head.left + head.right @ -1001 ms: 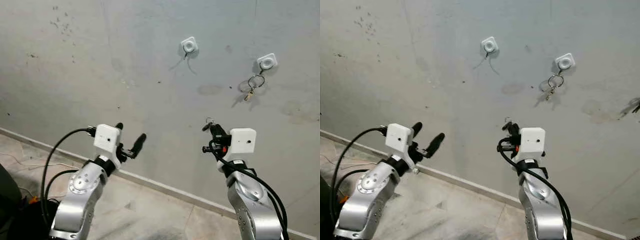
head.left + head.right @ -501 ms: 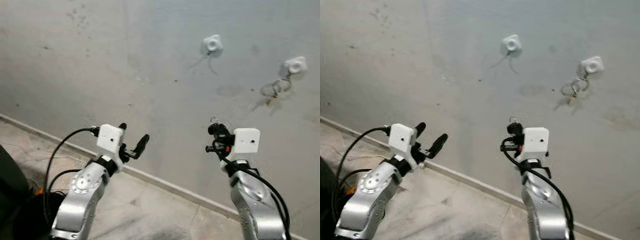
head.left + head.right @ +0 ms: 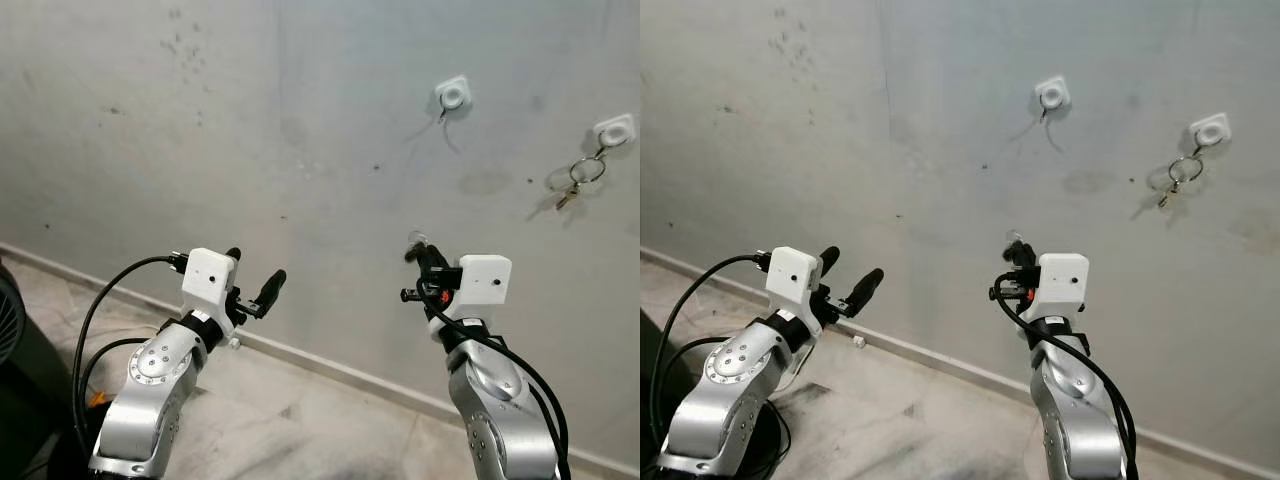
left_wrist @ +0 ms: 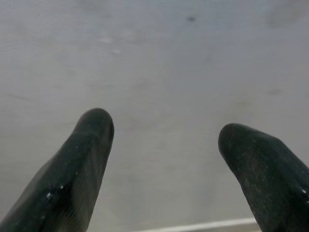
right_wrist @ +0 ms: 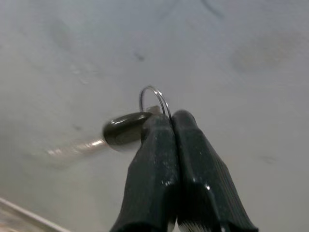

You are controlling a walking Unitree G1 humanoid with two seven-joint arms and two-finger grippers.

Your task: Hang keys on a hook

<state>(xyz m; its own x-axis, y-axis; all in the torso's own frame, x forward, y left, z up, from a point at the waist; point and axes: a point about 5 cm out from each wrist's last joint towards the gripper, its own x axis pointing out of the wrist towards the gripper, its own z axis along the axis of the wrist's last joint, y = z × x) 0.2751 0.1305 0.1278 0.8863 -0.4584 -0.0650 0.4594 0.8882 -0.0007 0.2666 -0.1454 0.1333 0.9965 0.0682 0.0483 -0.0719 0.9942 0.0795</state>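
The right gripper (image 3: 418, 262) sits at lower centre-right of the left eye view, raised in front of the wall (image 3: 250, 120). Its two black fingers (image 5: 164, 159) are pressed tight together on the keys (image 5: 126, 129): in the right wrist view a thin wire ring stands up just past the fingertips, and a dark key head with a blurred pale blade sticks out sideways from the pinch, its long axis across the fingers rather than along them.

The left gripper (image 3: 255, 280) is at lower left of the left eye view, its fingers spread wide with nothing between them, pointing at bare wall.

From the right gripper the free hook (image 3: 453, 95) lies up the wall, in the upper right of the left eye view, almost straight above and slightly right, well apart. The right arm is clearly the nearer one. I judge the coming move to be a lift and reach that brings the ring's opening over this hook; the sideways-hanging key may swing.

Farther right, at the frame's edge, a second hook (image 3: 613, 129) already carries another key ring (image 3: 580, 172). Nothing stands between gripper and free hook; only stained wall. Along the bottom runs the skirting (image 3: 330, 365) and floor.
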